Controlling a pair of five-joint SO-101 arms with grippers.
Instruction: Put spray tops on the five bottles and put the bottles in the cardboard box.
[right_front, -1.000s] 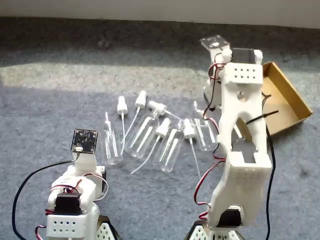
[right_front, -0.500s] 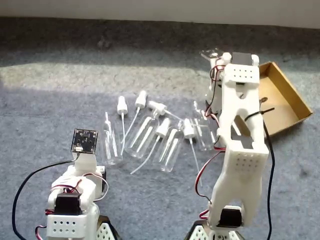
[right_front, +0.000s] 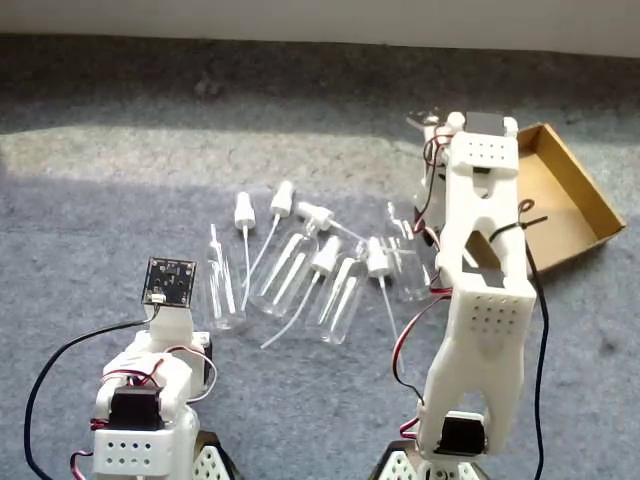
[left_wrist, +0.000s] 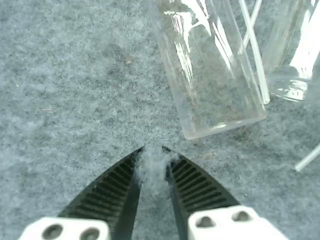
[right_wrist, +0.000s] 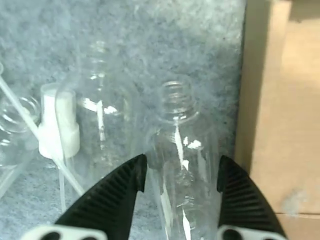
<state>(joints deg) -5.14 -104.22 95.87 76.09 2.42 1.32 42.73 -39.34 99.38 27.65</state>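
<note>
Several clear bottles lie uncapped on the grey carpet, among them one (right_front: 222, 287) nearest my left arm (right_front: 160, 340), another (right_front: 285, 265) and a third (right_front: 343, 297). Loose white spray tops (right_front: 283, 198) with long tubes lie among them. My right gripper (right_wrist: 181, 167) is open, its fingers on either side of a clear bottle (right_wrist: 181, 135) whose threaded neck points away. A second bottle (right_wrist: 100, 105) and a spray top (right_wrist: 59, 125) lie beside it. My left gripper (left_wrist: 152, 149) is shut and empty just above the carpet, short of a bottle's base (left_wrist: 210, 85).
The open cardboard box (right_front: 585, 190) lies at the far right, its wall (right_wrist: 280, 100) right beside the bottle between my right fingers. My right arm (right_front: 480, 270) stretches over the rightmost bottles. Bare carpet spreads to the left and behind the bottles.
My right arm's wrist has dipped down and drawn in toward the bottles beside the box. The left arm and the bottles have not moved.
</note>
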